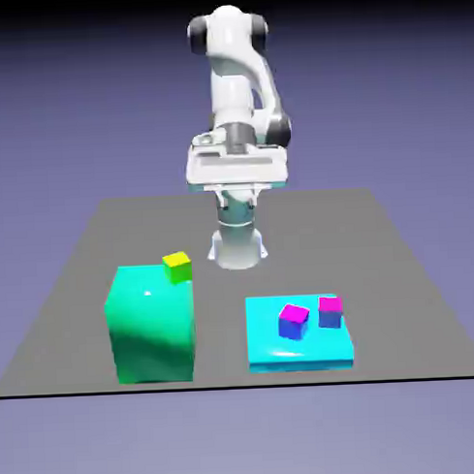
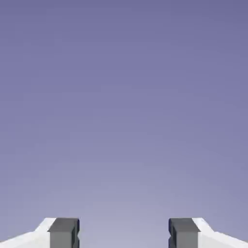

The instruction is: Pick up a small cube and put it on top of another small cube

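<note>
Yellow cube [image 1: 178,268], bright face up, slightly askew, evenly sided

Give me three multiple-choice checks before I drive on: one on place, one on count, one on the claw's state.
1. Where is the yellow-topped cube?
A. On the cyan slab
B. By the green block's top edge
C. Against the robot's base

2. How many magenta-topped cubes show?
A. One
B. Three
C. Two

3. How is the claw?
A. Open, empty
B. Shut, empty
C. Holding a cube

1 B: it shows at the green block's upper corner.
2 C: two show over the cyan slab.
3 A: only backdrop shows between its parted fingertips.
</note>
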